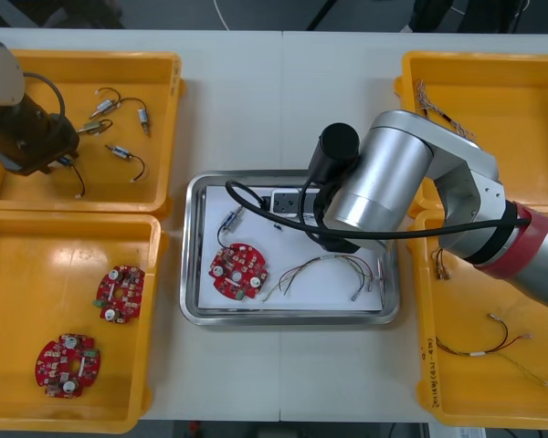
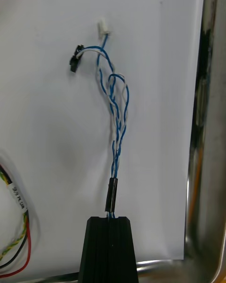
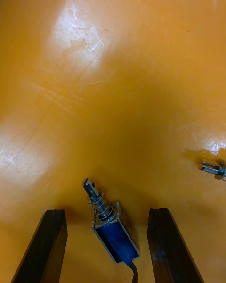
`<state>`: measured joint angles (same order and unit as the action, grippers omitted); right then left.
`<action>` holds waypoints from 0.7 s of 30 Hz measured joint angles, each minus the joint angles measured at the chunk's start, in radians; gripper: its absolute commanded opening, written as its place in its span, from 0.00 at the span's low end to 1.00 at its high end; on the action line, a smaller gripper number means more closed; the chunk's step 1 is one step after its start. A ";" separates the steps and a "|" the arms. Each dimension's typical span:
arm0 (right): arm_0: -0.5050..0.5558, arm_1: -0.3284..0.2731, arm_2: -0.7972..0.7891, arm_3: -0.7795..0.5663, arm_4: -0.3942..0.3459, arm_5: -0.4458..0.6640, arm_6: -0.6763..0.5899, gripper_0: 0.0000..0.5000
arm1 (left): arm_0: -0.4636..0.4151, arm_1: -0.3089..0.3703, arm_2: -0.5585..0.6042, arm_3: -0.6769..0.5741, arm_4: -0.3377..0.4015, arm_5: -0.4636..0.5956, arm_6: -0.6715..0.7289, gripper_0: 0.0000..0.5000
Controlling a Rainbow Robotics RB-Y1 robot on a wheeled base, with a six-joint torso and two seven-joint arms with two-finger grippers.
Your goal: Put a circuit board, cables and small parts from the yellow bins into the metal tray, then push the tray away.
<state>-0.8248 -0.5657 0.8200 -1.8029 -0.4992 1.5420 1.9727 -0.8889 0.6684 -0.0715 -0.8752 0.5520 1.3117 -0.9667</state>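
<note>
Presently: one cable in hand over the tray, one small part about to be taken.
Item one, blue and white cable [image 2: 115, 118]: the right claw [image 2: 112, 221] is pinched on its wires just beyond the black sleeve and holds it over the white inside of the metal tray [image 2: 209, 170], close to the rim. It looks light, limp and springy, likely to flop and curl where dropped. Near the sleeve is the sound place to hold it, not the small end plugs. Item two, small metal part [image 3: 115, 233]: it lies on the floor of the far-left yellow bin [image 1: 164, 119], between the spread fingers of the left claw [image 3: 108, 212]. It looks hard, smooth and dense for its size. I would grip the flat blue body, clear of the spring and black lead.
</note>
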 measured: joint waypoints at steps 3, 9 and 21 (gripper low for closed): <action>0.000 -0.002 0.000 0.022 0.011 -0.027 0.021 0.00 | 0.000 0.000 0.000 0.002 0.004 0.000 0.000 1.00; 0.000 -0.007 0.000 0.056 0.012 -0.054 0.059 0.00 | 0.000 0.000 -0.003 0.009 0.012 -0.001 0.000 0.00; 0.001 -0.009 0.000 0.091 0.016 -0.083 0.059 1.00 | 0.000 0.004 -0.040 0.010 0.033 -0.024 0.000 0.00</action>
<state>-0.8240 -0.5746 0.8201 -1.7123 -0.4827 1.4595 2.0320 -0.8885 0.6727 -0.1118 -0.8653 0.5853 1.2880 -0.9667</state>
